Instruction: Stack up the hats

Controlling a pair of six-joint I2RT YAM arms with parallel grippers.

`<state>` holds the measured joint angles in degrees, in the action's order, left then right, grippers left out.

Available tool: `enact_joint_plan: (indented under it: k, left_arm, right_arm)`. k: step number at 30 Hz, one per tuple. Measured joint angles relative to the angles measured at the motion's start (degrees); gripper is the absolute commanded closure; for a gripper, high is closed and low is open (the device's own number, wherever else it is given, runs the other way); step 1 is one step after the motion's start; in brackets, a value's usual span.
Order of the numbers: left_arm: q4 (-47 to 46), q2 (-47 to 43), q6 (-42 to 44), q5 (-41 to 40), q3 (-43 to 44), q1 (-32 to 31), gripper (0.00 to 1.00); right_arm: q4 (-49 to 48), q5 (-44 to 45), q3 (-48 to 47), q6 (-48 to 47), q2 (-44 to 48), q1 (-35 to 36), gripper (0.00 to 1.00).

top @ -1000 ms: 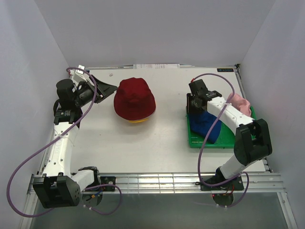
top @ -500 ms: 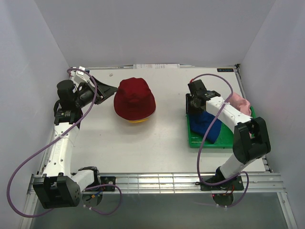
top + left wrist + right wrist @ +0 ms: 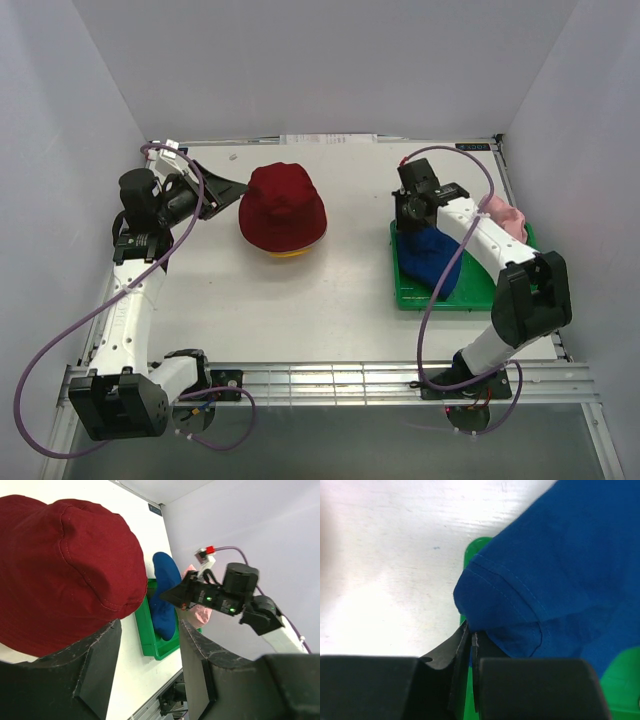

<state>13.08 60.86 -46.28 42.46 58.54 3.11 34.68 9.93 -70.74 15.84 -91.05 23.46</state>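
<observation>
White worktop (image 3: 300, 300), pale walls (image 3: 330, 60), red hat (image 3: 283, 205) crown up, blue hat (image 3: 430, 262) lying near-to-far in tray (image 3: 472, 300), right gripper (image 3: 470, 635) pinching its brim, left gripper (image 3: 150, 625) open, empty.

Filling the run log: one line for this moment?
left jaws: open, beside dark red hat | right jaws: shut on blue hat brim, in green tray | stack: dark red on yellow hat

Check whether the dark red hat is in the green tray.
No, the dark red hat lies on the white table, well left of the green tray.

Robotics lab — white-walled booth (image 3: 330, 60), table (image 3: 300, 310)
</observation>
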Motion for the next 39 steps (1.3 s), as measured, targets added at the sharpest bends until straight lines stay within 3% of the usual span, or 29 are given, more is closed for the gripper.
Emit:
enact_joint_plan:
  k: [7, 14, 20, 27, 39]
  left_arm:
    - [-1.3, 0.0, -0.3, 0.2, 0.0, -1.3, 0.38]
    - [-5.6, 0.2, -2.4, 0.0, -0.1, -5.5, 0.34]
    - [-14.7, 2.1, -7.2, -0.7, -1.9, -9.3, 0.32]
    - [-23.5, 6.8, -9.9, -1.5, -2.0, -13.6, 0.30]
    - [-41.1, 9.7, -19.9, -1.1, -5.5, -18.3, 0.28]
  right_arm:
    - [6.8, -5.0, -14.5, -2.7, 7.3, -0.3, 0.92]
    - [7.3, -18.9, -26.4, -3.8, 13.5, -0.3, 0.92]
    - [5.7, -31.5, -34.4, -2.4, 12.8, -0.6, 0.92]
    - [-1.4, -45.3, -42.7, 5.6, 8.6, -1.4, 0.92]
    - [-23.2, -58.4, -40.4, 24.7, 6.7, -2.4, 0.92]
